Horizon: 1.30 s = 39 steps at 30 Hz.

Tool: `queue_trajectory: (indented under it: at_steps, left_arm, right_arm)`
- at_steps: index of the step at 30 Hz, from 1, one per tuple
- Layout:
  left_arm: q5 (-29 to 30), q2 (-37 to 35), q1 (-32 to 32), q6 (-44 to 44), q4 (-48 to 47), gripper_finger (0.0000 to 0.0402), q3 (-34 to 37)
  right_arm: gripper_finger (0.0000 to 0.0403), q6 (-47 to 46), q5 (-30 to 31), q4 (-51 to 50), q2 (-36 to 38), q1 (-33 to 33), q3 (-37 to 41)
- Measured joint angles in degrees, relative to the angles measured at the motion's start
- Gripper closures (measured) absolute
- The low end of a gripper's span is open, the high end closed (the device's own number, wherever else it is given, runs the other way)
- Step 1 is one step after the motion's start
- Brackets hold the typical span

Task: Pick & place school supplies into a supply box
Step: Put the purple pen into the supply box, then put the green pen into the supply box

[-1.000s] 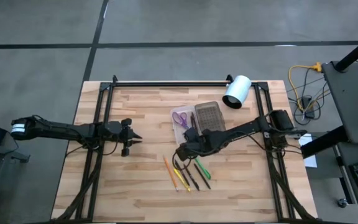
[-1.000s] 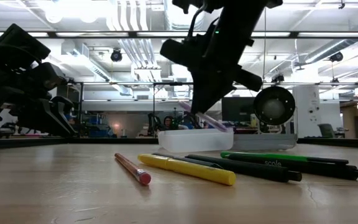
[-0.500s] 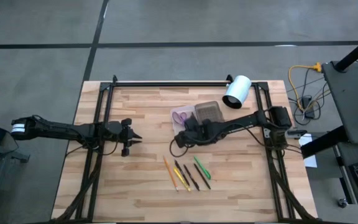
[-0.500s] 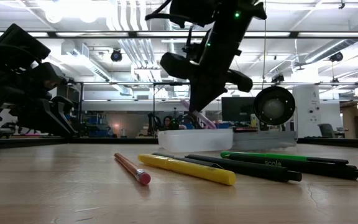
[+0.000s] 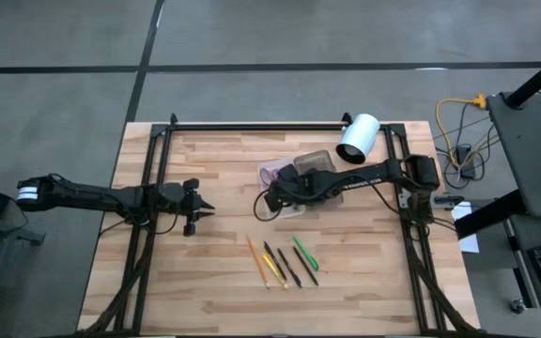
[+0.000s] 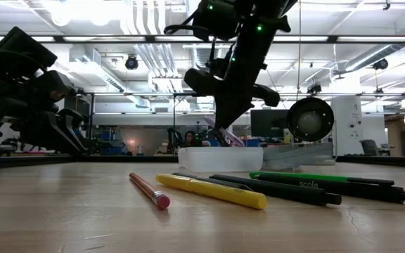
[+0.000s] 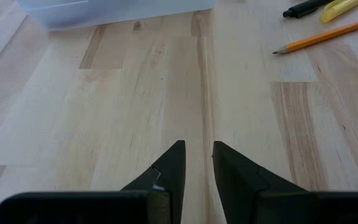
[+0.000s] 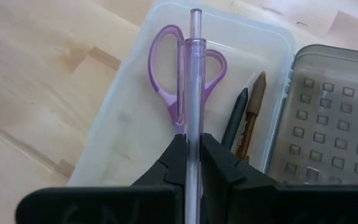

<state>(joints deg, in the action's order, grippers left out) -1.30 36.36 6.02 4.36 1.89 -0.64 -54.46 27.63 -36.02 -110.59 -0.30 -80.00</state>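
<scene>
Purple pen (image 8: 194, 93), light, stiff, slick: pinched mid-barrel in my right gripper (image 8: 191, 152) | high: right gripper (image 5: 275, 199) by supply box (image 5: 289, 174); left gripper (image 5: 200, 207) waits apart | low: pens (image 6: 294, 186) on surface (image 6: 83, 211) | left wrist: its fingers (image 7: 173, 168) slightly parted, empty | right wrist: pen above scissors (image 8: 163, 68) in tray.

text: "scale"-like white word, uncertain | on: dark pen (image 6: 329, 187) beside green pen (image 6: 315, 176)

table (image 5: 214, 178): pale wood, matt | supply box (image 8: 129, 124): translucent plastic
</scene>
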Motion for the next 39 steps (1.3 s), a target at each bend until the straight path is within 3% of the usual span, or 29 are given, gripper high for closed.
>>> queue_trajectory:
  at_steps: [9, 21, 30, 39]
  left_arm:
    - [0.0, 0.0, 0.01, 0.0, 0.0, 0.0335, 0.0]
    - [0.0, 0.0, 0.01, 0.0, 0.01, 0.0335, 0.0]
    - [0.0, 0.0, 0.02, 0.0, 0.0, 0.0335, 0.0]
    - [0.0, 0.0, 0.0, 0.0, 0.0, 0.0335, 0.0]
  right_arm:
    - [0.0388, 0.65, -3.43, -0.03, 0.07, -3.04, 1.37]
    - [0.0324, 1.14, -3.67, -0.14, 0.07, -3.51, 1.7]
    - [0.0318, 3.93, -3.97, -0.1, 0.07, -3.45, 1.7]
    - [0.0335, 4.69, -17.14, -0.03, 0.07, -3.4, 0.14]
